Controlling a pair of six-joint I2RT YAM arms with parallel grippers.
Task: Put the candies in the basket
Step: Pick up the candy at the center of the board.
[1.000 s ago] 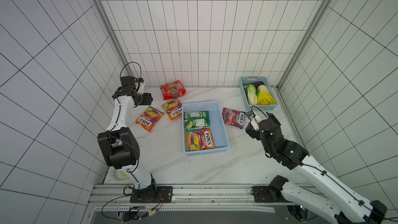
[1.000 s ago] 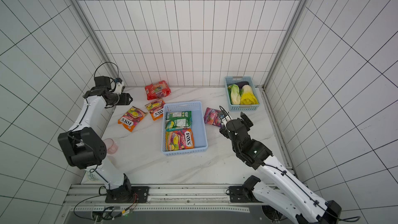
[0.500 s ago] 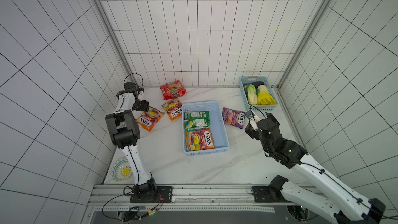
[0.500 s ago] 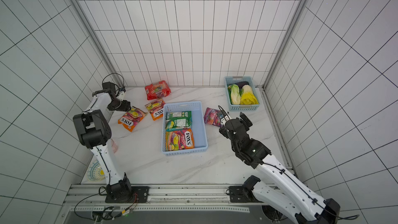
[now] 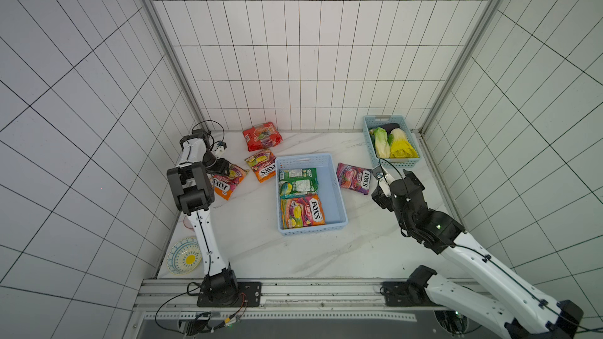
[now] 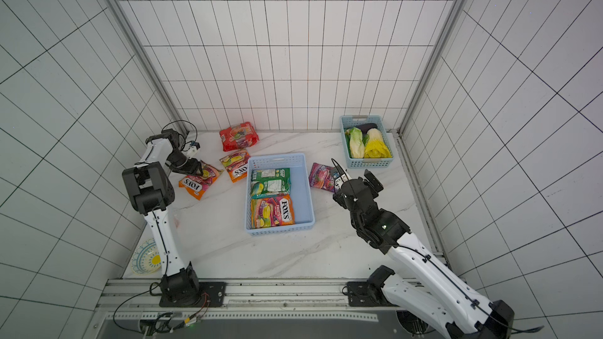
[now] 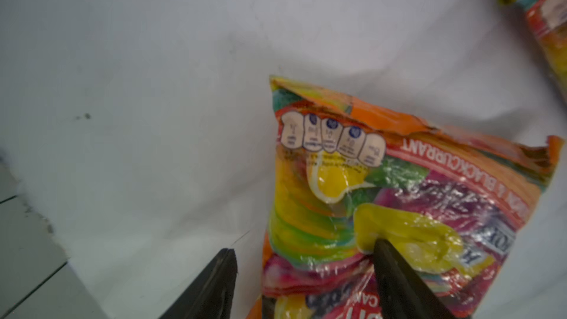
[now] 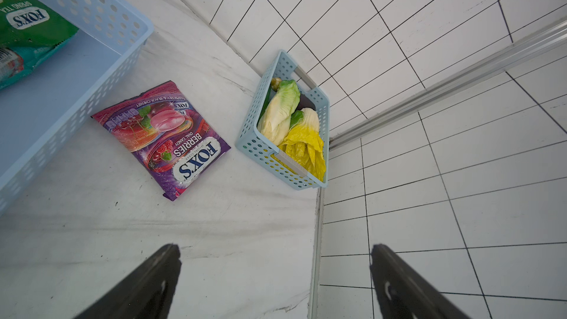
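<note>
Front strip of marble table (image 5: pixel 293 256) bare ahead of the basket (image 5: pixel 311 229); one plate (image 5: pixel 184 256) at near left corner. Six candies (image 6: pixel 272 211): two in the basket, green bag (image 5: pixel 298 182) and orange-pink bag (image 5: pixel 301 212), its right third free. My right gripper (image 8: pixel 274 253) hovers, jaws spread wide, near the table's right edge, purple bag (image 8: pixel 162 139) beyond. My left gripper (image 7: pixel 303 256), jaws apart, straddles the edge of an orange bag (image 7: pixel 399 194). Farther: second orange bag (image 5: pixel 261 165), red bag (image 5: pixel 262 135) by back wall (image 5: pixel 293 92); small basket (image 5: pixel 399 162), two leafy vegetables (image 5: pixel 381 143), far right corner.
</note>
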